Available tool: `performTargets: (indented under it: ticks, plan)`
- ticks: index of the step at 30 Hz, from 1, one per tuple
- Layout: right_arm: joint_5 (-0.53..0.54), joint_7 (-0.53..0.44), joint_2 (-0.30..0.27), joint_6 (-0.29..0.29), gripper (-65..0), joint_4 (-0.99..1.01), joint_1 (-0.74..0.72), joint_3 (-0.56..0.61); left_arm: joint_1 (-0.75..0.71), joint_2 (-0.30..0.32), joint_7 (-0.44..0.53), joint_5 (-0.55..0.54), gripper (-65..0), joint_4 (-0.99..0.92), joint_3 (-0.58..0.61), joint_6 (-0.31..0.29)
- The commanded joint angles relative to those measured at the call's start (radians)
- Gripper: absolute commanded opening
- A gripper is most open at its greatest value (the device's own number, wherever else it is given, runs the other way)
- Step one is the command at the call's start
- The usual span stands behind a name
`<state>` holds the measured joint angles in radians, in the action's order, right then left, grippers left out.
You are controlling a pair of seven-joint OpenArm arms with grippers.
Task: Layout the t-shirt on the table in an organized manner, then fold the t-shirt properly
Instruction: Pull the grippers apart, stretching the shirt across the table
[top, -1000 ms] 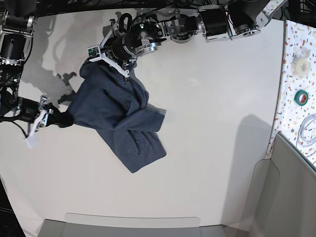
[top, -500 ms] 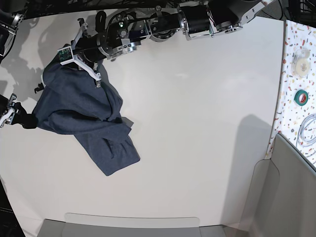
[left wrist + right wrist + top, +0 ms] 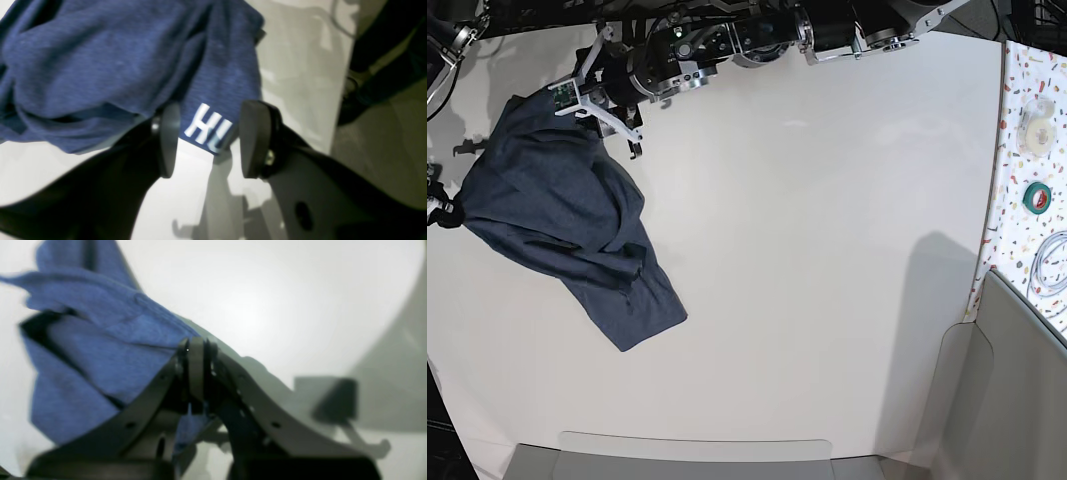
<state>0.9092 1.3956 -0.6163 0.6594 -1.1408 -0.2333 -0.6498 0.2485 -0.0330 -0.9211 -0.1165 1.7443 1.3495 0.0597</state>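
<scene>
The navy t-shirt (image 3: 557, 220) lies bunched and creased at the far left of the white table (image 3: 827, 250). My left gripper (image 3: 602, 112) is at the shirt's upper edge. In the left wrist view it (image 3: 208, 140) is open, and a shirt (image 3: 100, 60) edge with white lettering lies between the pads (image 3: 166, 140), loose, over the table (image 3: 293, 60). My right gripper (image 3: 439, 210) is at the shirt's left corner, at the frame's edge. In the right wrist view it (image 3: 196, 373) is shut on a fold of the shirt (image 3: 100, 366).
A speckled strip along the right edge holds a green tape roll (image 3: 1037, 197), a white round object (image 3: 1035, 125) and a white cable (image 3: 1052, 260). Grey panels (image 3: 997, 380) stand at the lower right and along the front edge.
Both arms have moved left and carried the shirt to the table's left side. The left gripper, which was holding the shirt's top, now stands open.
</scene>
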Motion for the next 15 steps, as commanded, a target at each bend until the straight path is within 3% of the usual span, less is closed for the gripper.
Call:
performTargets:
  ticks: [1, 6, 12, 15]
  plan:
    - [0.008, -0.015, -0.034, 0.015, -65.0, -0.015, -0.025, -0.009, 0.008, -0.017, 0.012, 0.005, -40.6, 0.036, -0.028, 0.004]
    - [0.001, -0.014, -0.012, 0.013, -65.0, -0.023, -0.024, -0.009, -0.074, -0.026, 0.017, 0.005, -40.6, 0.096, -0.147, 0.004]
    - [0.000, -0.009, 0.029, 0.013, -65.0, -0.023, -0.018, -0.003, -0.082, -0.115, 0.020, 0.005, -38.1, 0.046, -0.175, 0.004]
    - [0.001, -0.009, 0.036, 0.012, -65.0, -0.023, -0.018, -0.003, -0.074, -0.124, 0.070, 0.005, -36.2, -0.028, -0.178, 0.004]
